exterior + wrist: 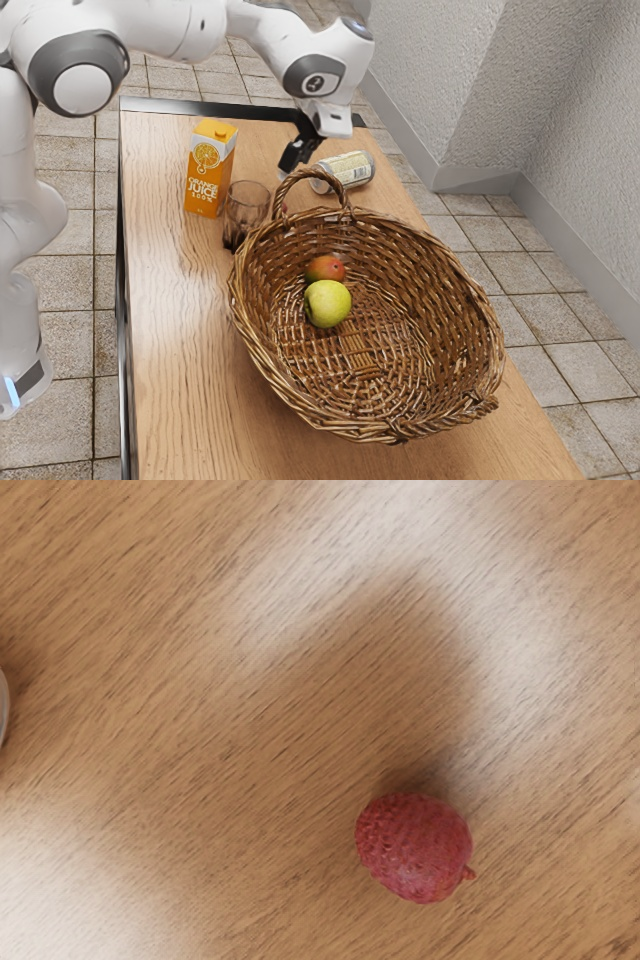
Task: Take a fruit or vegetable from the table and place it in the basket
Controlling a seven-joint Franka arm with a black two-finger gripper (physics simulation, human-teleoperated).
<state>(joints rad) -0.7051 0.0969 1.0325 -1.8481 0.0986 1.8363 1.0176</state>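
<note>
Lychee [415, 847] on table [170, 330], near my gripper [287, 168], itself at the basket's [440, 290] eleven o'clock, exterior view. Opening and hold: cannot tell. Judgement: centre first, descend straight, squeeze gently.

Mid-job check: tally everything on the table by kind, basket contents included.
Fruit: 3 (a green one and a reddish one in the basket, a bumpy red one on the table)
Juice carton: 1
Glass: 1
Can: 1
Basket: 1
Total: 7
</note>
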